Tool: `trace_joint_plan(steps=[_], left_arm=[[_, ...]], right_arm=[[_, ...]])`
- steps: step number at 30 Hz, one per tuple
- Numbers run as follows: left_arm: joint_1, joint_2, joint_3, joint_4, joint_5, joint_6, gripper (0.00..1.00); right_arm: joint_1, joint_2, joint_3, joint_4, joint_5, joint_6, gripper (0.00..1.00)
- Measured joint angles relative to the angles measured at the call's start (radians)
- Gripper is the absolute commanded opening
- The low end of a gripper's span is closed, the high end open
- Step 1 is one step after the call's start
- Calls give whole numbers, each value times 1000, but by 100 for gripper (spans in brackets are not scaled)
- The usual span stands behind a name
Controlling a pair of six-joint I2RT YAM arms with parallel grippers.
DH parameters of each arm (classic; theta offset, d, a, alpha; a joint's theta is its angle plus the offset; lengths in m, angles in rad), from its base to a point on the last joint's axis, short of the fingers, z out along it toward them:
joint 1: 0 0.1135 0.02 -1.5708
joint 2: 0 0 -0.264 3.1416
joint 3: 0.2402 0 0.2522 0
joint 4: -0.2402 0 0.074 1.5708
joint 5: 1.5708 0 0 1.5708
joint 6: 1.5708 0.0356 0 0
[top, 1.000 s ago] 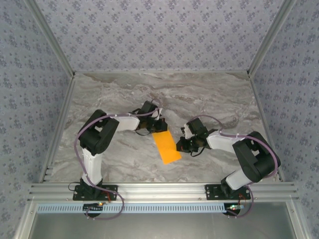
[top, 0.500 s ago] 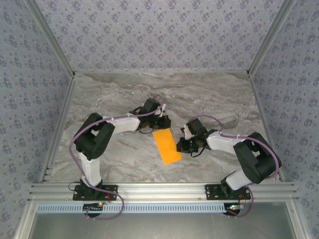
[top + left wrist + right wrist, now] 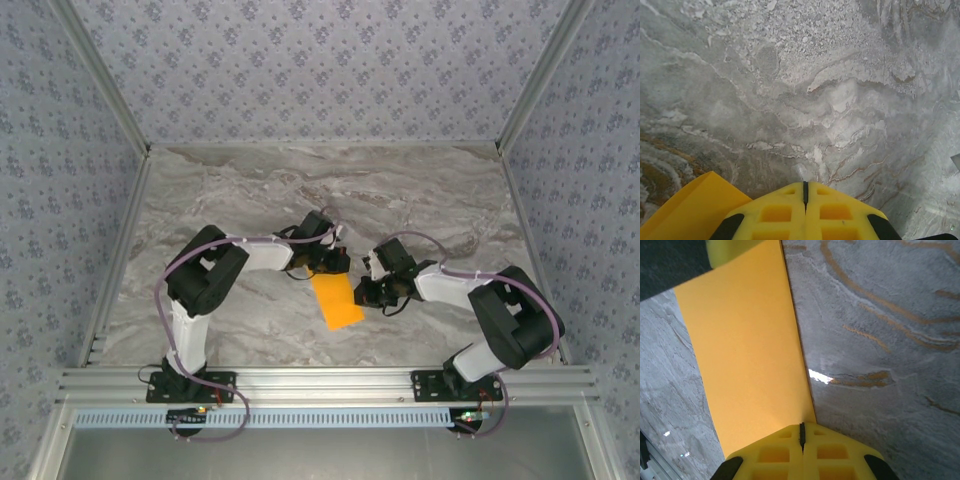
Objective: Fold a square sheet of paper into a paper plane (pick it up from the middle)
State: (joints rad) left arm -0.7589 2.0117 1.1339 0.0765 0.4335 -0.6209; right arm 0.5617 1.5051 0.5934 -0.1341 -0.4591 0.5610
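The orange paper (image 3: pixel 336 302) lies on the marble table (image 3: pixel 250 190) between the two arms. It is a narrow oblong strip, running from near the middle of the table towards the near edge and leaning a little to the right.

The left gripper (image 3: pixel 330 266) sits at the far end of the strip, and the right gripper (image 3: pixel 360 294) meets the strip's right edge, about halfway along.

In the left wrist view, the left gripper (image 3: pixel 805 192) has its yellow fingers pressed together with only a thin dark seam between them. They point at bare marble, and the paper (image 3: pixel 685 215) shows just beside them at the lower left.

In the right wrist view, the right gripper (image 3: pixel 801 432) also has its fingers pressed together. Their tips are over the right edge of the paper (image 3: pixel 745 355), which stretches flat away from them. Whether they pinch that edge or only rest on it cannot be told. At the far end of the strip, a yellow finger (image 3: pixel 732 251) of the left gripper overlaps the paper's corner.
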Motion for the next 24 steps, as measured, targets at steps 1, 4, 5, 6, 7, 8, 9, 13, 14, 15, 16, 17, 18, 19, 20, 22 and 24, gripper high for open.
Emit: trace_joint_plan(steps=[1, 4, 5, 6, 7, 8, 9, 13, 14, 15, 16, 17, 18, 19, 20, 22, 24], left_arm=[[2, 0, 0, 0, -2, 0, 0], [7, 0, 0, 0, -2, 0, 0], [9, 0, 0, 0, -1, 0, 0], [14, 1, 0, 0, 0, 0, 0], [20, 1, 0, 0, 0, 0, 0], [33, 1, 0, 0, 0, 2, 0], [48, 1, 0, 0, 0, 3, 0], [118, 6, 13, -9, 0, 16, 0], [137, 10, 24, -16, -4, 22, 0], [153, 12, 34, -26, -12, 28, 0], [168, 13, 43, -35, -29, 35, 0], [184, 13, 53, -47, -42, 42, 0], [200, 11, 62, -59, -58, 47, 0], [211, 10, 68, -66, -68, 51, 0], [222, 4, 70, -77, -81, 55, 0], [230, -24, 70, -112, -103, 57, 0], [229, -69, 69, -142, -120, 56, 0]], right_arm=[[0, 0, 0, 0, 0, 0, 0], [0, 0, -1, 1, 0, 0, 0], [0, 0, -1, 1, 0, 0, 0], [0, 0, -2, 1, 0, 0, 0], [0, 0, -2, 2, 0, 0, 0], [0, 0, -2, 2, 0, 0, 0], [0, 0, -2, 3, 0, 0, 0], [1, 0, -3, 8, 0, 3, 0], [2, 0, -5, 11, 0, 8, 0], [3, -1, -5, 13, 0, 13, 0], [6, -2, -6, 16, 0, 20, 0], [13, -4, -7, 21, 0, 34, 0], [25, -4, -7, 27, 0, 53, 0], [40, -3, -7, 33, 0, 71, 0], [62, -3, -7, 39, 1, 96, 0], [110, 3, -2, 49, 8, 149, 0], [162, 18, 14, 64, 26, 214, 0]])
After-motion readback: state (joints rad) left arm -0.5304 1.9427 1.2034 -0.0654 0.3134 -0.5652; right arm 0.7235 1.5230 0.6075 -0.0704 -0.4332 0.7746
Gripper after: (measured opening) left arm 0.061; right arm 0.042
